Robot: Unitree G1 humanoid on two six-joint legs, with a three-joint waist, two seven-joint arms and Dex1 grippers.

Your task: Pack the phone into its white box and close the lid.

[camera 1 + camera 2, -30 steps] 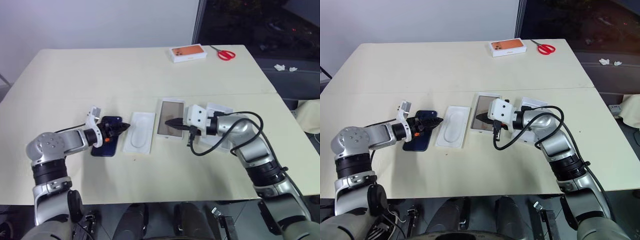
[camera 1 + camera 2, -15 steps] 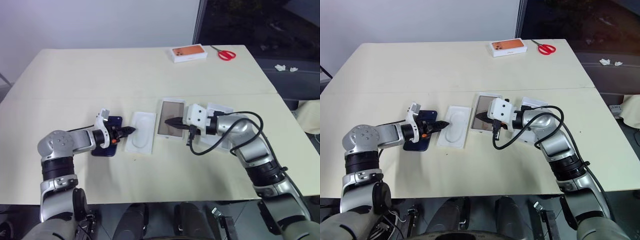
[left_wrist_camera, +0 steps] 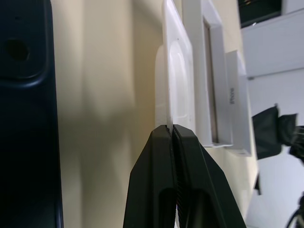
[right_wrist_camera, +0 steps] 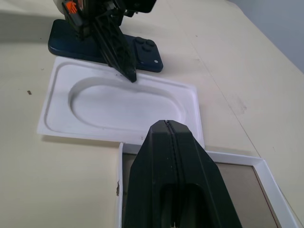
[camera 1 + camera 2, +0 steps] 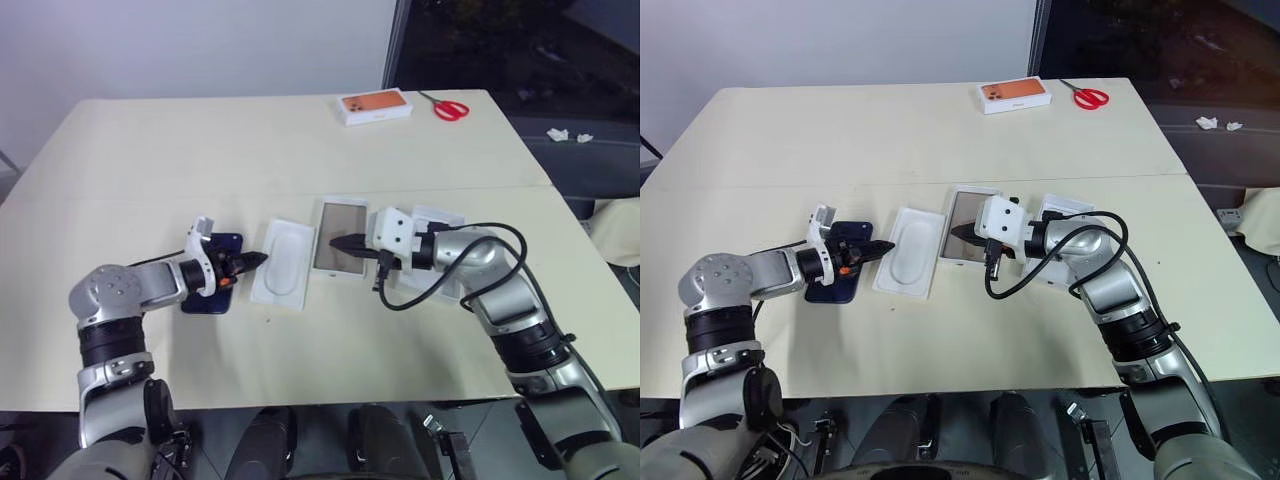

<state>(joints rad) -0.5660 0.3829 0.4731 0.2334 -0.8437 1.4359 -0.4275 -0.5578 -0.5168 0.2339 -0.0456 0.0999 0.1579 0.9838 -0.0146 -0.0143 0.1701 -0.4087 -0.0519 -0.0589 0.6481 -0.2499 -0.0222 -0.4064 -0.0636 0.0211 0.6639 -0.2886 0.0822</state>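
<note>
My left pincer [image 5: 258,259] was clenched on the white insert's [image 5: 282,264] edge. The phone [image 5: 212,275] lay flat on the desk [image 5: 300,150] beside it. My right pincer [image 5: 335,243], also clenched, hovered over the white box [image 5: 340,252].

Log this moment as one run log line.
left gripper: shut at white recessed insert's edge | right gripper: shut over shallow white box | dark navy phone: on table, unpacked

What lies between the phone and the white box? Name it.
The white insert with the oval recess lies flat on the table between the phone and the white box. The left gripper, shut, pinches its near edge.
</note>
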